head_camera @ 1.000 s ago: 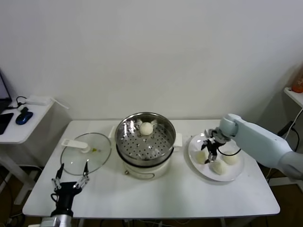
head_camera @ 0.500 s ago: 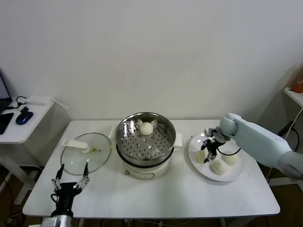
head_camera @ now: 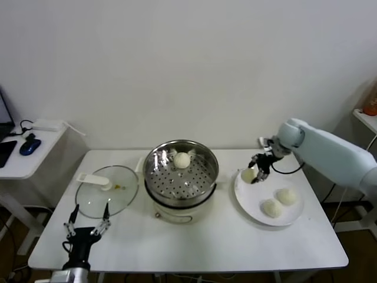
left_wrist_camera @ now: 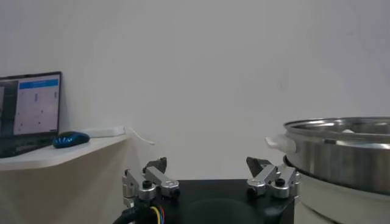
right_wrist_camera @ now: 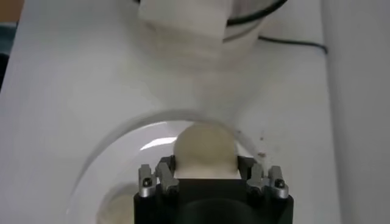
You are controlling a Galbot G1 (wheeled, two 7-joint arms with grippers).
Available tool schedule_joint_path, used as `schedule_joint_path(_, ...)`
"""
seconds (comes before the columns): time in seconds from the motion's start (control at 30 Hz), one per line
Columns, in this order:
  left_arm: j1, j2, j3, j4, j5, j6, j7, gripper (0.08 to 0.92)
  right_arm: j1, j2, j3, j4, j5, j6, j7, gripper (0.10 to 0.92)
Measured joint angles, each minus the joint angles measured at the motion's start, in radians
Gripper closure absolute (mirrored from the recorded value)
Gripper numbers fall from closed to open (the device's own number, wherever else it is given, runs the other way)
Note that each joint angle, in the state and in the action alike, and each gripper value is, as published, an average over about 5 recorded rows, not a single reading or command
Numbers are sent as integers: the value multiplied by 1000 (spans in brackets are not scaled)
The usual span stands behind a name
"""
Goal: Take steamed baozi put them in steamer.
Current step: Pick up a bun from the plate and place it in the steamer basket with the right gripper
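Observation:
My right gripper (head_camera: pixel 255 171) is shut on a cream-white baozi (head_camera: pixel 248 174) and holds it just above the left rim of the white plate (head_camera: pixel 257 205); the right wrist view shows the bun (right_wrist_camera: pixel 205 150) clamped between the jaws. Two more baozi (head_camera: pixel 279 202) lie on the plate. One baozi (head_camera: pixel 182 159) sits on the perforated tray at the back of the steel steamer (head_camera: pixel 204 182) at the table's middle. My left gripper (head_camera: pixel 88 222) is parked open near the front left edge, in front of the glass lid.
A round glass lid (head_camera: pixel 107 190) with a white handle lies flat left of the steamer. A side table with a blue mouse (head_camera: pixel 29 145) stands at far left. A black cable (head_camera: pixel 288 171) runs from the right wrist.
My right gripper closed on a baozi on the plate and lifted it up and toward the plate's left rim. The left arm has not moved.

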Motion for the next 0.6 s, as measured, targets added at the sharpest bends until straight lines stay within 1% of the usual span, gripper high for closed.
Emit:
schedule_joint_path(0.3,-11,-2,5,1,20,17,-12,177,202,74,-133,20,188,-29,-12,349)
schedule_joint_path(0.43,-11,-3,9,-1,31,29,-22,177,241,137,-160,15,253,-42,-10,347)
schedule_joint_path(0.6,-11,-12,20,-10,51,46,-32,177,255,237,-176,-4,298,-61,-3,348)
